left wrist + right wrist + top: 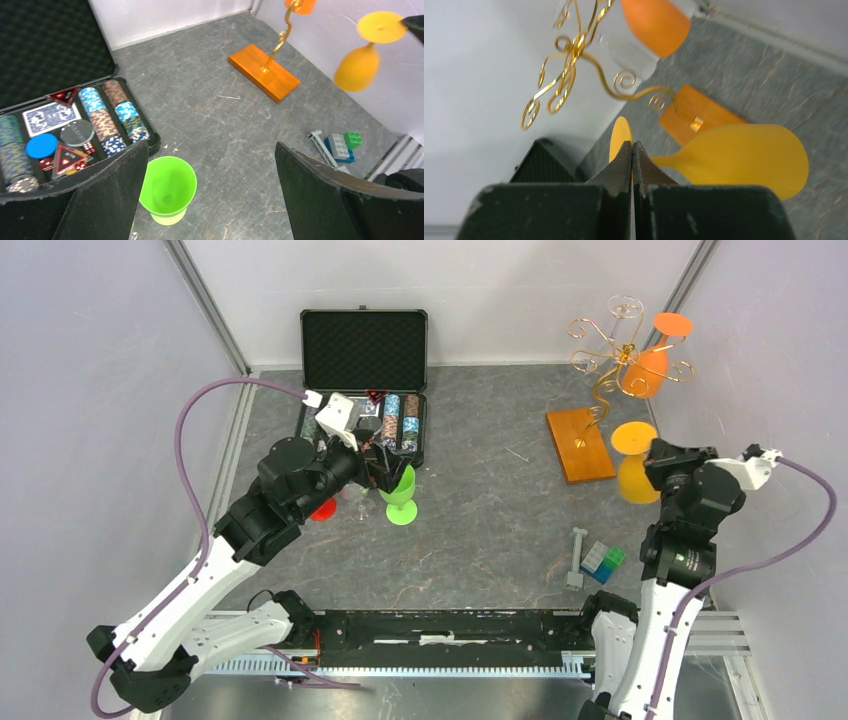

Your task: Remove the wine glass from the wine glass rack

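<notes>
Right pincer [632,152] clenched on the yellow wine glass [636,478], at the rim of the foot. Glass hangs bowl-down, off the wine glass rack [606,358], just beside its wooden base [579,444]. Advice: hold the clamp, back away from the wire curls and the orange glass [648,367] hanging there, turn foot-down, set on bare surface [490,490]. Bite on the foot's rim looks thin, possibly a slip risk; wrist view is blurred.

Left pincer [210,192] released above the green glass [167,191], which is upright and empty. Black case [364,345] open, holding chip stacks [112,117], cards [47,117], dice [89,147].

No readable text, no labels, no numbers
</notes>
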Motion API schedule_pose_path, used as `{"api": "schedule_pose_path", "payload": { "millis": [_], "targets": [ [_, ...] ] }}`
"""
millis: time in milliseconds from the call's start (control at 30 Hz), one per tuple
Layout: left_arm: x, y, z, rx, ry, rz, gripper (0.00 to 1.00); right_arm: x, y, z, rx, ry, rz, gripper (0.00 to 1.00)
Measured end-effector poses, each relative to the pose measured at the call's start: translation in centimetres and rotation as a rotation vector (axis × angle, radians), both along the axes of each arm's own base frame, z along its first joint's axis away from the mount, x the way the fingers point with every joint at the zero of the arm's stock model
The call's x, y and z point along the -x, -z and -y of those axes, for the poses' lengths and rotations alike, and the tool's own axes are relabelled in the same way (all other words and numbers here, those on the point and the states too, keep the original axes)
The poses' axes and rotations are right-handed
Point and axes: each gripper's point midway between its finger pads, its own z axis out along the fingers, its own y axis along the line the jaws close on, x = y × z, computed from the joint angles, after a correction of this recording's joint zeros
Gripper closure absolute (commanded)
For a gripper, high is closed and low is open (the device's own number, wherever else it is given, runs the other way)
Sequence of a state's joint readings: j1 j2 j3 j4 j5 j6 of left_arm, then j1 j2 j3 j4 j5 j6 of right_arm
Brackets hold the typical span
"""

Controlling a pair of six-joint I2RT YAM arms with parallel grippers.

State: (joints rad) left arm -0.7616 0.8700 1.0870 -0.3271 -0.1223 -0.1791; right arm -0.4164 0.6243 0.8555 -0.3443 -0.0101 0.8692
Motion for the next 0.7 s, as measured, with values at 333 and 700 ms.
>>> {"api": "schedule_pose_path", "payload": {
  "millis": [333, 700],
  "targets": [
    [0.3, 1.5, 4.3, 0.060, 0.153, -0.104, 0.00, -1.2, 2.9, -8.2, -0.124, -0.359, -0.004, 1.00],
    [-0.4, 3.3, 8.2, 0.178, 0.220, -0.272, 0.00, -1.0, -3.8, -14.4, -0.221, -0.667, 0.241, 1.00]
  ]
}}
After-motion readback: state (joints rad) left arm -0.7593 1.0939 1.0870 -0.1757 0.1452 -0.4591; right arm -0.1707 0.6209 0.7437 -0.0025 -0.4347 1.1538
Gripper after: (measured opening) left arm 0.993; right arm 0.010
